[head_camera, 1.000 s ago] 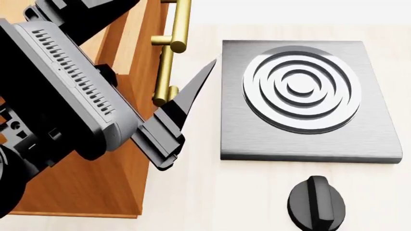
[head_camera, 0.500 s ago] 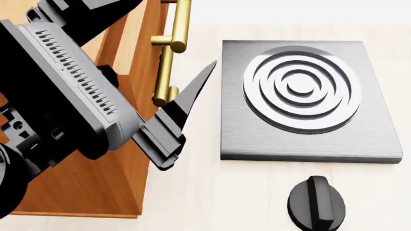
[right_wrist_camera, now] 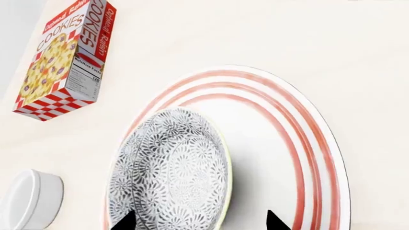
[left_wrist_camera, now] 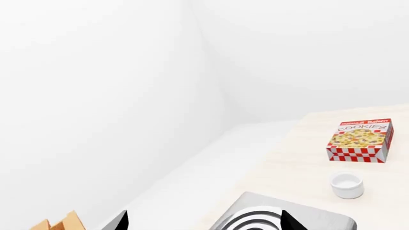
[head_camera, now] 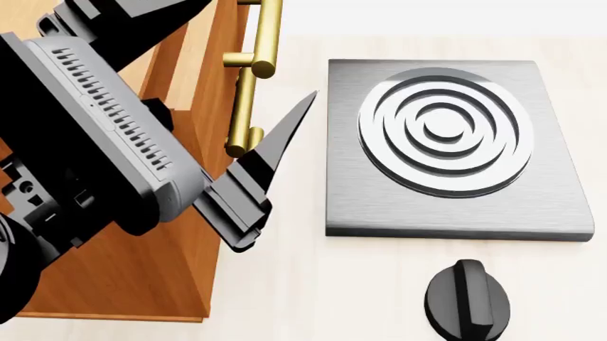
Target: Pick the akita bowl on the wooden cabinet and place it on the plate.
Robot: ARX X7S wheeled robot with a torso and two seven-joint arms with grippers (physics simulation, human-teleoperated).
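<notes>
Almost nothing changes in head view: left tool creeps beside wooden cabinet, jaws apart, empty. Akita bowl sits on plate; right tool jaws apart astride bowl. Placement looks done.

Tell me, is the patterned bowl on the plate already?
Yes. The bowl sits off-centre, over the red rings on one side of the plate.

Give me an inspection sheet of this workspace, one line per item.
Surface: pale counter.
Job's things: akita bowl sits on the plate; wooden cabinet left of the stove plate.
Clutter: cookie box, white cup, black knob.
Pincers: right pincer open above the bowl, tips apart; left pincer open, holding nothing.
Cables: nothing seen.
Surroundings: white walls.
</notes>
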